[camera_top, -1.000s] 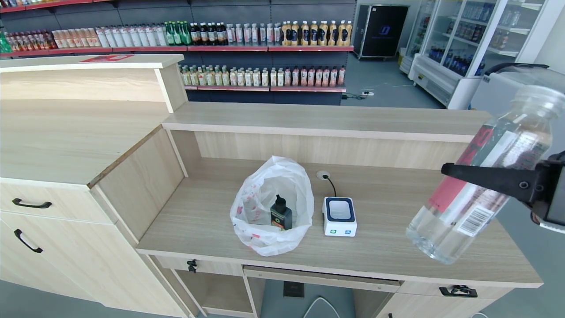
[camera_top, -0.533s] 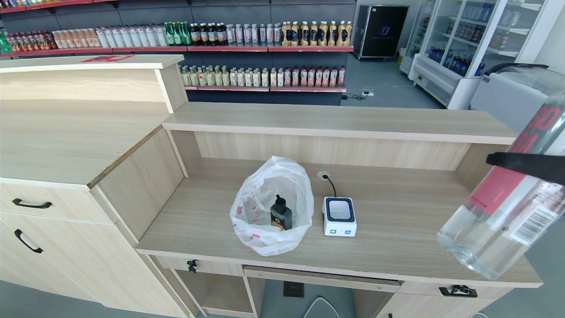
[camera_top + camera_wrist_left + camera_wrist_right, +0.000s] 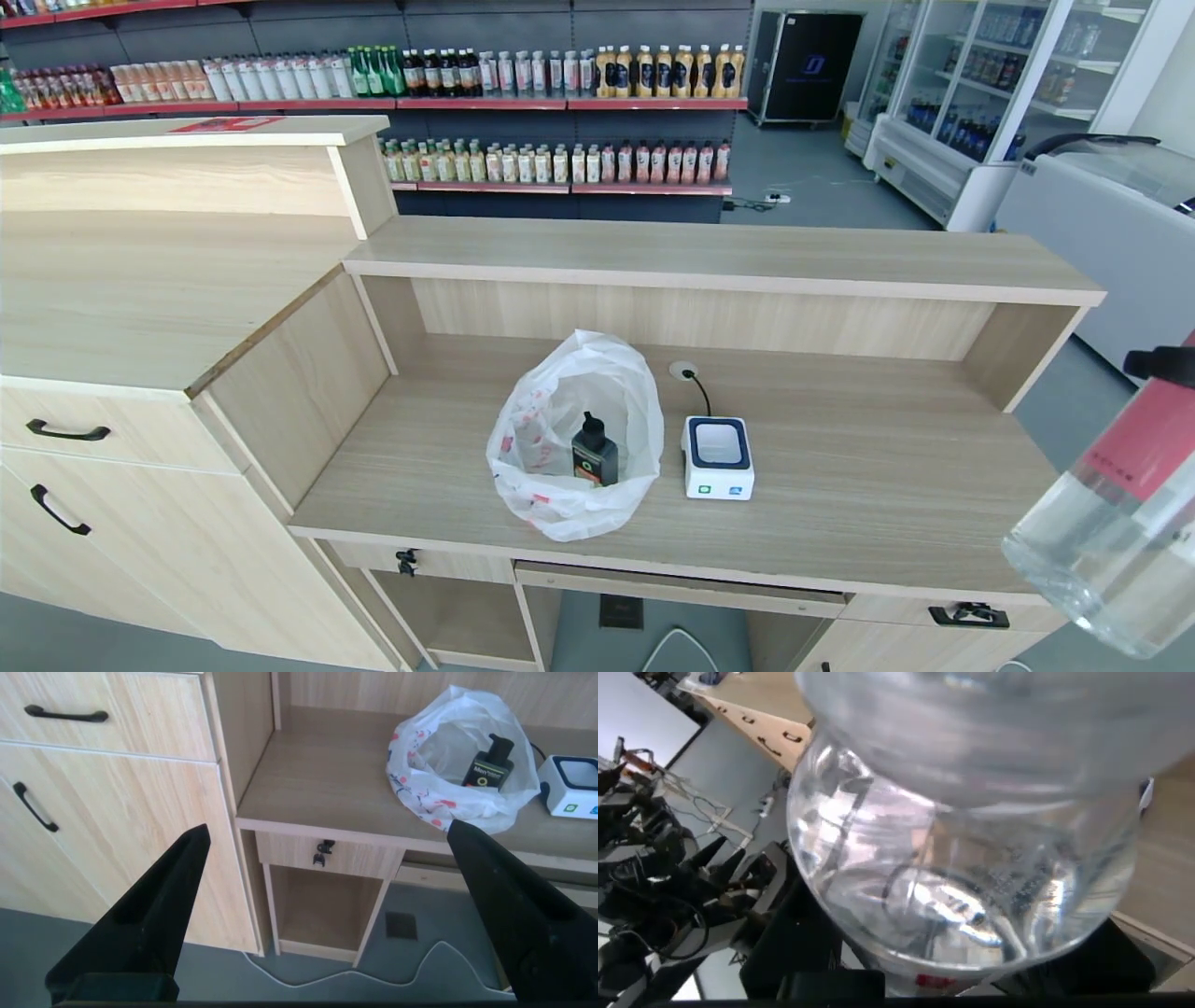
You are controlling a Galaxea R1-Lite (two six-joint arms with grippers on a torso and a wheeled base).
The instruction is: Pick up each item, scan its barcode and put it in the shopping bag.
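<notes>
In the head view, the clear bottle (image 3: 1111, 523), round, smooth-walled and red-labelled, hangs tilted at the lower right of the frame, past the end of the wood-grain counter (image 3: 840, 485), pinched by the right claw (image 3: 1165, 369). The boxy white scanner (image 3: 718, 455) and the thin, crumpled shopping bag (image 3: 569, 439) sit mid-frame, well apart from it. The slick plastic may twist in the grip, turning the barcode from the scanner, or slip out. In the left wrist view, the left claw (image 3: 327, 831) hangs spread and empty. In the right wrist view, the bottle's glossy curved wall looms close.
</notes>
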